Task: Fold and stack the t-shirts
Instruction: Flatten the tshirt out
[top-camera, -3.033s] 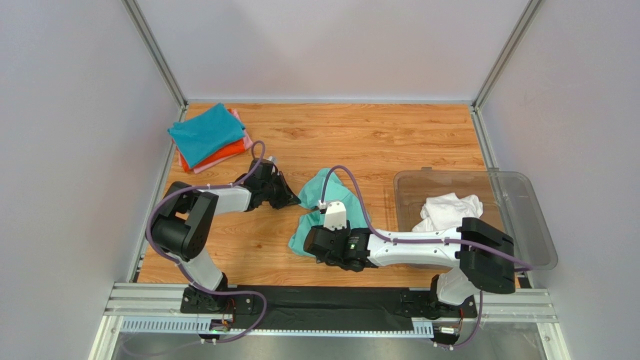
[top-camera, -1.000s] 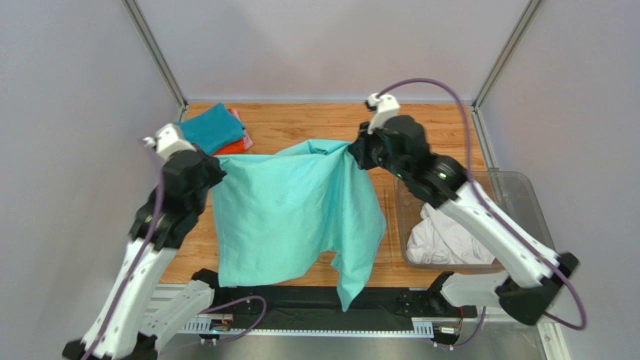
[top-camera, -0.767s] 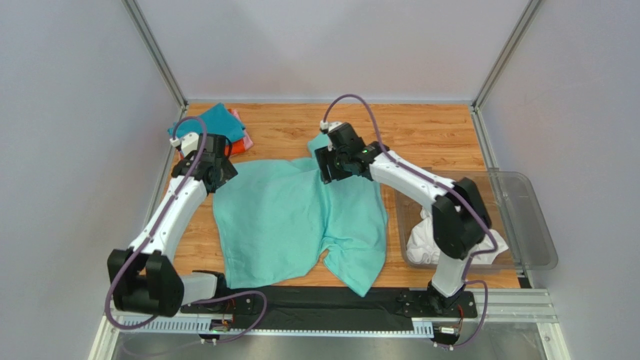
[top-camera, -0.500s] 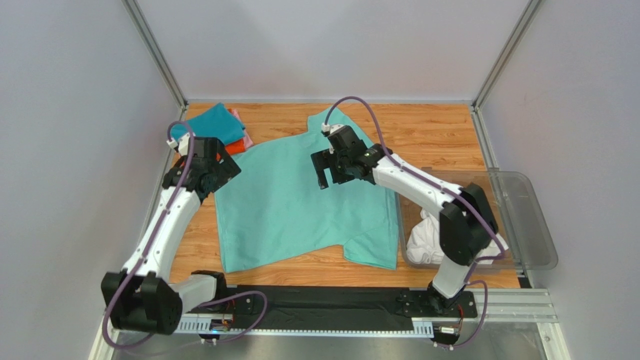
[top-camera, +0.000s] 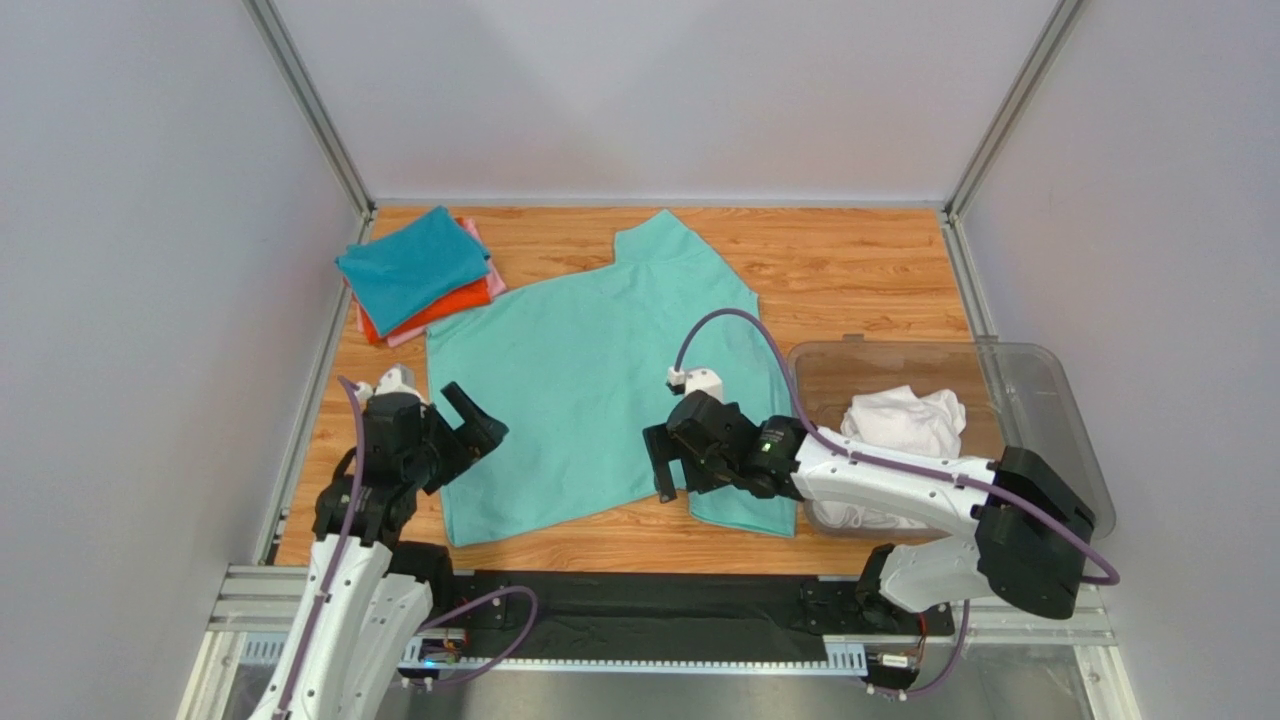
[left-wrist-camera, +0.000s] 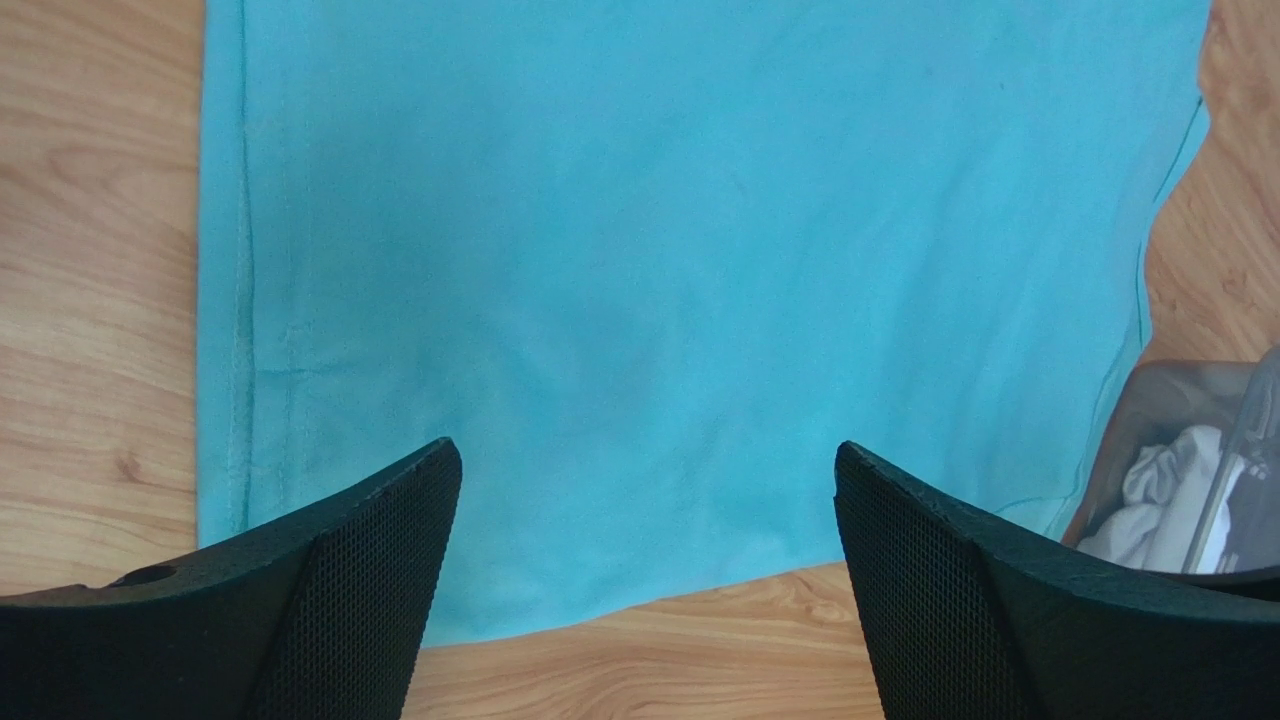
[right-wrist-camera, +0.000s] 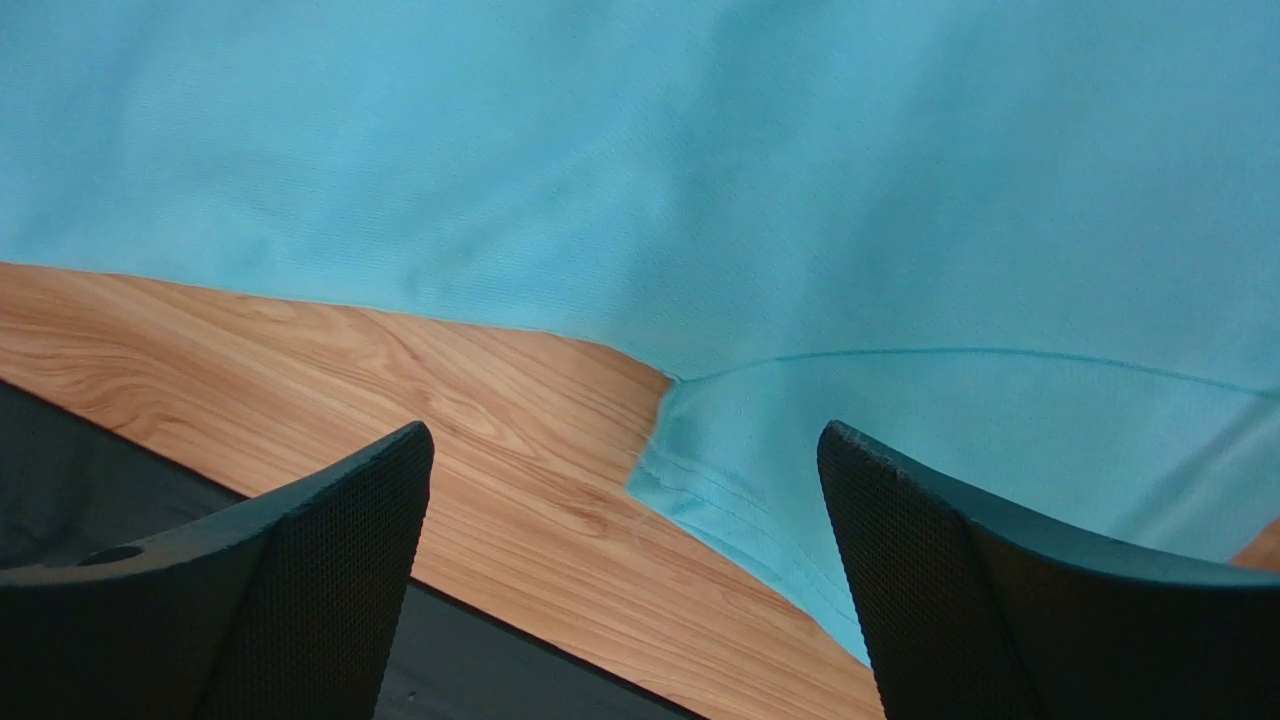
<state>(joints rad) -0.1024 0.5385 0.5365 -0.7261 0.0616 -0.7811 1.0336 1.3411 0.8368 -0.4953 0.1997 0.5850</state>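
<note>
Wood-grain surface (top-camera: 857, 270), closed off by pale walls on three sides, carries everything. At its right stands the clear plastic bin (top-camera: 1070, 450), and a crumpled white t-shirt (top-camera: 902, 417) lies inside it. In the far left corner sits a folded stack: the teal-blue t-shirt (top-camera: 409, 267) on top, with the edges of the orange-red t-shirt (top-camera: 463, 303) and the pink t-shirt (top-camera: 478, 237) showing beneath.

The mint-green t-shirt (top-camera: 586, 360) lies spread flat across the middle. One sleeve points toward the far edge, its far left corner is just beside the stack, and its near right corner lies against the bin's left wall. Its near hem runs close to the black strip (top-camera: 631, 600) along my side.

My left pincer (top-camera: 478, 425) hangs over the shirt's near left edge, jaws wide apart and gripping nothing. My right pincer (top-camera: 669, 459) hangs over the near right sleeve seam, jaws equally apart and empty.

Bare wood lies open beyond the bin, at the far right, and in a strip left of the shirt.
</note>
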